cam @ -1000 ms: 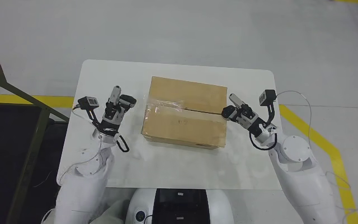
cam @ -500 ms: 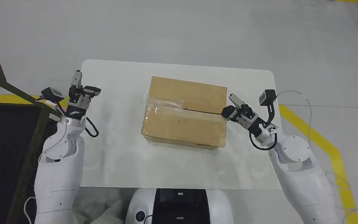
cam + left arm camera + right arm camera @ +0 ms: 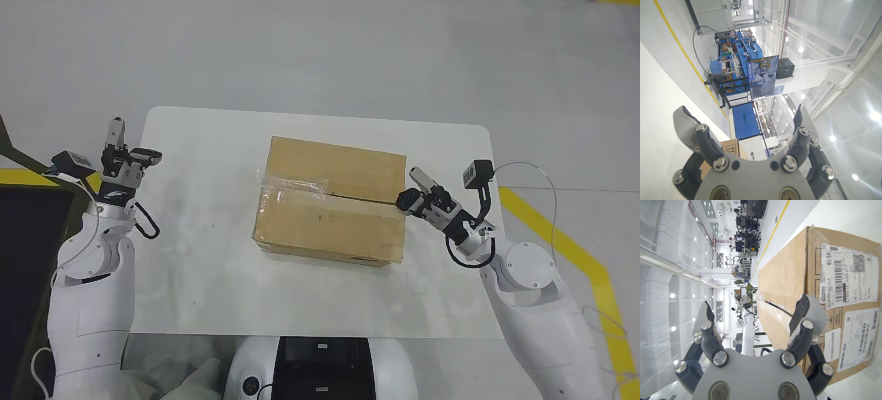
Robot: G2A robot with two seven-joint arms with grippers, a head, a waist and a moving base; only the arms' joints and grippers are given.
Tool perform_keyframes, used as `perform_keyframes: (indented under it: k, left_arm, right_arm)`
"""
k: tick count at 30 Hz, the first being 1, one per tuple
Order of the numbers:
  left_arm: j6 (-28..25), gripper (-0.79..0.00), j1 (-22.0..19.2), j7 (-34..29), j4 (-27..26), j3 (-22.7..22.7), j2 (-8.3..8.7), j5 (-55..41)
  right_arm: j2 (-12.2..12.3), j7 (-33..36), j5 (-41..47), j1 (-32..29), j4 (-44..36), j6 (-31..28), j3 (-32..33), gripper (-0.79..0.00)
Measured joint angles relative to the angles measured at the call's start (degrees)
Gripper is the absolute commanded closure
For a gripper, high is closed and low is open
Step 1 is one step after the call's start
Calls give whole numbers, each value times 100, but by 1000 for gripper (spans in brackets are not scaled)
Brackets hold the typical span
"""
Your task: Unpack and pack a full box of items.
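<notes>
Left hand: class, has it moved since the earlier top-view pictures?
Yes. The left hand has swung away from the cardboard box, out to the table's left edge.

Bright, even light from round ceiling lamps washes the white table, the cardboard box casts a faint soft shadow, its clear tape glints, and wrist views bow at the edges.

- A brown, taped-shut cardboard box stands as a wall just ahead of the right gripper.
- A broad strip of white tabletop lies between the left gripper and that box.
</notes>
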Motion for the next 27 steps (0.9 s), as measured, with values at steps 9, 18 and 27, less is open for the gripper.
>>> perform_keyframes:
  k: [9, 18, 27]
  left_arm:
    - [0, -785, 0, 0, 0, 0, 0, 0]
    - [0, -785, 0, 0, 0, 0, 0, 0]
    - [0, -785, 0, 0, 0, 0, 0, 0]
  right_arm:
    - [0, 0, 0, 0, 0, 0, 0, -785]
    - [0, 0, 0, 0, 0, 0, 0, -785]
    - [-7, -142, -74, 7, -48, 123, -18, -785]
